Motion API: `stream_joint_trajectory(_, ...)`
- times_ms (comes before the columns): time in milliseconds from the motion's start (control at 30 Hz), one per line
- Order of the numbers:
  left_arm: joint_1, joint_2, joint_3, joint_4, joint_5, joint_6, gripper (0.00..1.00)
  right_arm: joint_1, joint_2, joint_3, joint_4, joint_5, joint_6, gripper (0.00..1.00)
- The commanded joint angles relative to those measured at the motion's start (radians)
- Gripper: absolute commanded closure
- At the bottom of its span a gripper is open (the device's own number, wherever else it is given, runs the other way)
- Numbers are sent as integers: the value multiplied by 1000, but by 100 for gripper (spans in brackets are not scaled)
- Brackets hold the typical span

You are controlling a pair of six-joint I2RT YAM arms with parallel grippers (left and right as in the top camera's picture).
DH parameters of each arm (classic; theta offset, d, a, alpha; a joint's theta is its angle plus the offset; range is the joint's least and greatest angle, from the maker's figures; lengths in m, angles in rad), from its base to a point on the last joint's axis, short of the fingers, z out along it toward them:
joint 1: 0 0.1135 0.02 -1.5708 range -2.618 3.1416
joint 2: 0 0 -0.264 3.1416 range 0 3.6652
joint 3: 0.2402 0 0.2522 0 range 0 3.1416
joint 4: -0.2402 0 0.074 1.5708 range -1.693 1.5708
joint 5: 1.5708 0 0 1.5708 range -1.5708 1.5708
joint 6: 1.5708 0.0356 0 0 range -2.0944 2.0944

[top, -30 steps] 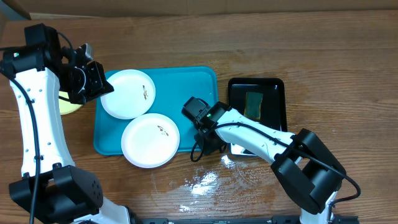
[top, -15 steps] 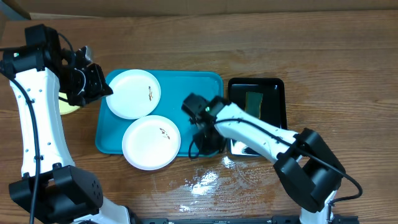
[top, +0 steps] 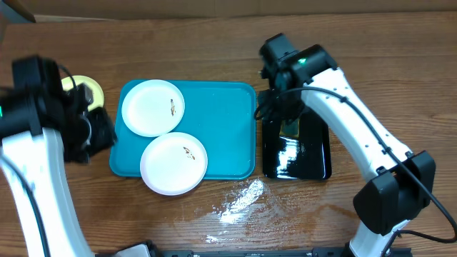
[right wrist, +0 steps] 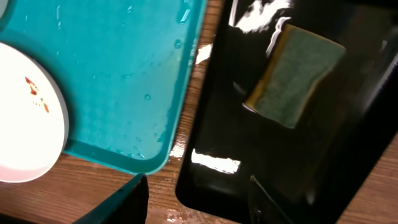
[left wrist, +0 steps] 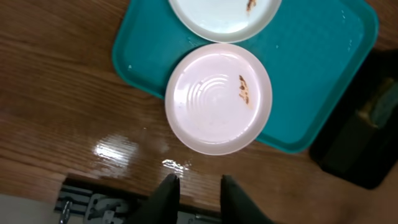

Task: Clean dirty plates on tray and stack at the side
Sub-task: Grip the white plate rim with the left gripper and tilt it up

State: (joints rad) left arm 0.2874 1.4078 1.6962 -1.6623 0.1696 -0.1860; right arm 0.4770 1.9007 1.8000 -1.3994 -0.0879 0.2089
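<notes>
One white plate [top: 153, 107] flat on the teal tray [top: 225, 121], up at its 10 o'clock corner, with a small dark smudge. Second white plate [top: 173, 162] touching the first at 5 o'clock, smudged too, sticking out over the tray's 6 o'clock rim. Yellow-green plate [top: 87, 87] off the tray at 10 o'clock, half hidden by the left arm. Left end effector [left wrist: 198, 194] released, fingers apart, nothing held, by the teal tray's 9 o'clock rim. Right end effector [right wrist: 199, 202] released too, nothing held, over the black tray [right wrist: 211, 106] at 3 o'clock from the teal tray. Green sponge [right wrist: 295, 74] lying in the black tray.
</notes>
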Motion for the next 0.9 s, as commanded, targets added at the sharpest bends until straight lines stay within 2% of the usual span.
stream_joint_trajectory(0, -6, -159, -180, 64, -102, -114, 57, -34, -23, 14, -11, -31, 5, 47)
stream_joint_trajectory(33, -6, -190, -233, 84, -102, -135, 51, -37, -23, 14, -19, -30, 8, 47)
stream_joint_trajectory(67, -6, -218, -294, 104, -101, -149, 50, -41, -23, 14, -39, -30, 8, 47)
stream_joint_trajectory(167, -6, -249, -553, 214, -99, -204, 59, -41, -23, 13, -58, -30, 8, 47)
stream_joint_trajectory(300, -6, -181, -723, 392, -72, -203, 62, -41, -23, 13, -60, -25, 44, 46)
stream_joint_trajectory(400, -6, -77, -775, 503, -100, -204, 67, -41, -23, 12, -58, 8, 108, 46)
stream_joint_trajectory(600, -6, 41, -821, 646, -99, -204, 68, -41, -23, 12, -56, 46, 141, 47)
stream_joint_trajectory(700, -7, 103, -821, 662, -98, -204, 69, -41, -23, 12, -56, 47, 173, 47)
stream_joint_trajectory(867, -13, 188, -821, 691, -11, -173, 71, -41, -23, 12, -53, 42, 216, 50)
